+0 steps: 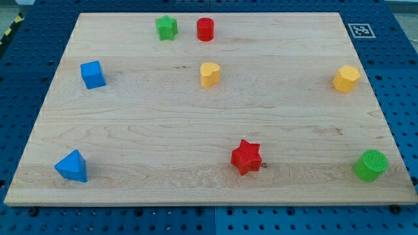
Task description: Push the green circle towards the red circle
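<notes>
Nearest, along the bottom of the frame: blue triangular block [72, 166] at lower left, close to the board's near-left corner; red star [246, 156] right of centre, with a small dark knot in the wood just beside its right edge; green circle [371, 164] at far lower right, sitting close to the wooden board's [130, 130] right edge and well apart from everything else.

Mid-frame: blue cube [93, 74] at left, tilted a little off square with the board edge; yellow heart-like block [209, 74] near centre; yellow hexagonal block [347, 78] at right, directly up the frame from the green circle but well apart from it.

Farthest, along the top edge: green star [166, 27] and, just beside it on the right, red circle [206, 29] — near each other, not touching. Red circle thus in the upper middle, diagonally across the board from the green circle, with the red star and the yellow heart-like block lying roughly between the two.

Beyond the board: blue perforated table [392, 26] all round, a black-and-white marker tag [360, 30] at upper right just off the board's far corner.

My tip — nowhere in the frame, no rod showing either, so position relative to the blocks cannot be told; no block touched by anything visible.
</notes>
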